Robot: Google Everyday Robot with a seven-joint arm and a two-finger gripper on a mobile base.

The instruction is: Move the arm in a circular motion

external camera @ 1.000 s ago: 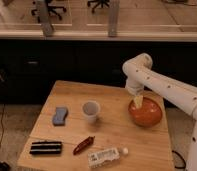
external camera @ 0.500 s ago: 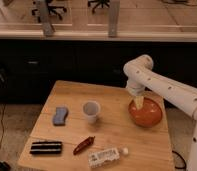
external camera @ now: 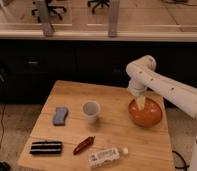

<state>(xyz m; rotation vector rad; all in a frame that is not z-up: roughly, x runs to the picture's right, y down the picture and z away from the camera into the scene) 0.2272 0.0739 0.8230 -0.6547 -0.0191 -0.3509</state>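
Note:
My glossy white arm [external camera: 164, 85] comes in from the right edge, bends at a bulbous joint above the table's back right and points down. Its small pale cream gripper [external camera: 141, 103] hangs over the back-left part of an orange-brown bowl [external camera: 146, 114] at the right side of the wooden table [external camera: 112, 100]. I cannot tell whether the tip touches the bowl.
On the table stand a white cup [external camera: 91, 111] in the middle, a blue sponge [external camera: 60, 115] at the left, a black ridged bar [external camera: 46, 147] at the front left, a dark red packet [external camera: 83, 145] and a lying clear bottle [external camera: 107, 156] at the front. A dark counter runs behind.
The arm's elbow joint and cream tip have shifted slightly; the tip stays over the bowl. Nothing on the table has moved.

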